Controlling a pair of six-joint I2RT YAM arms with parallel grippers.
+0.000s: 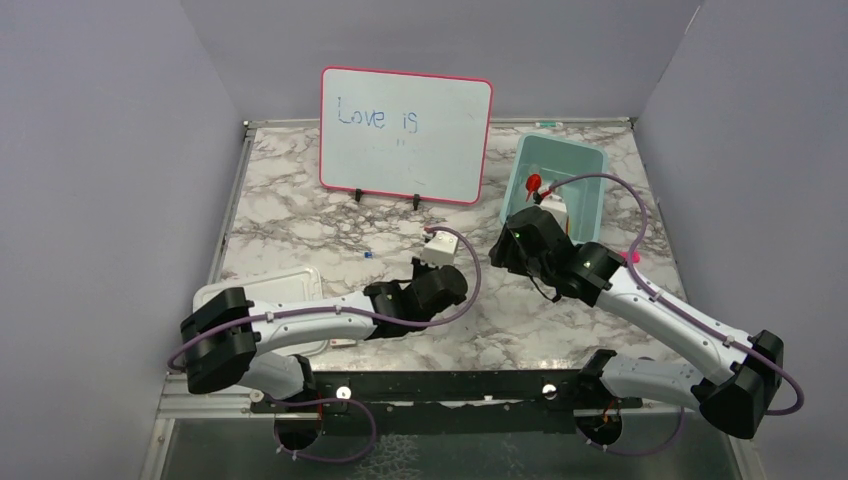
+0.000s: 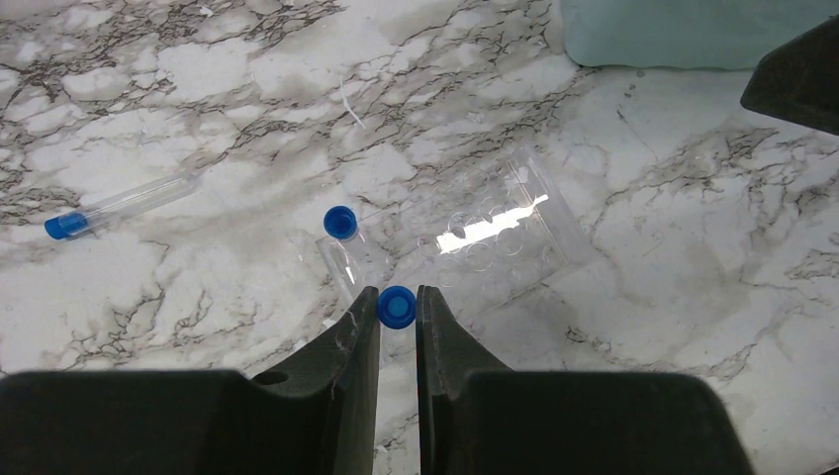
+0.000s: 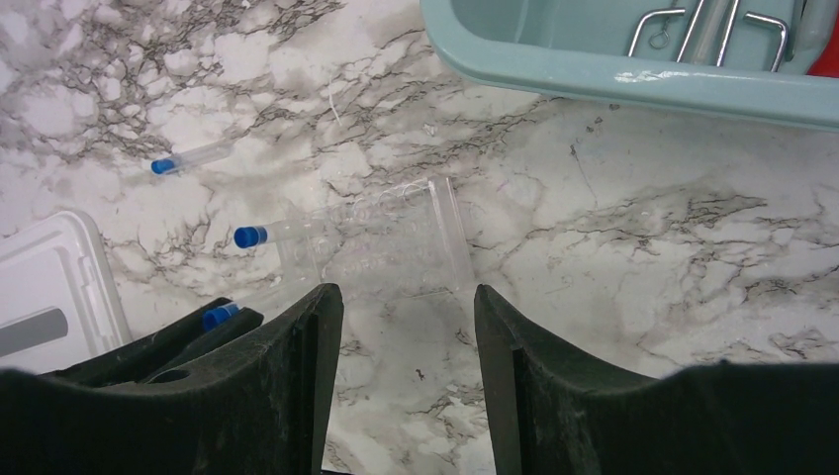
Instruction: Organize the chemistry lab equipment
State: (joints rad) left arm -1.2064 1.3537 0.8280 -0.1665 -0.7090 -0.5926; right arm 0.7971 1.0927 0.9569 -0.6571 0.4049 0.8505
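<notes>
My left gripper [image 2: 397,307] is shut on a blue-capped tube [image 2: 397,306], gripping it at the cap just above the marble table. A second blue-capped tube [image 2: 341,224] stands just ahead in the clear rack [image 2: 495,233]. A third tube [image 2: 67,226] lies far left. My right gripper [image 3: 408,297] is open and empty, hovering just short of the rack [image 3: 386,247]. The held tube's cap [image 3: 220,316] shows at its left. In the top view the left gripper [image 1: 455,280] and right gripper [image 1: 505,250] are close together mid-table.
A teal bin [image 1: 590,160] at the back right holds metal tongs [image 3: 712,25] and the red-nozzled bottle [image 1: 534,183]. A white tray [image 1: 260,290] sits at the front left. The pink-framed whiteboard [image 1: 405,135] stands at the back. A pink marker [image 1: 632,257] lies behind my right arm.
</notes>
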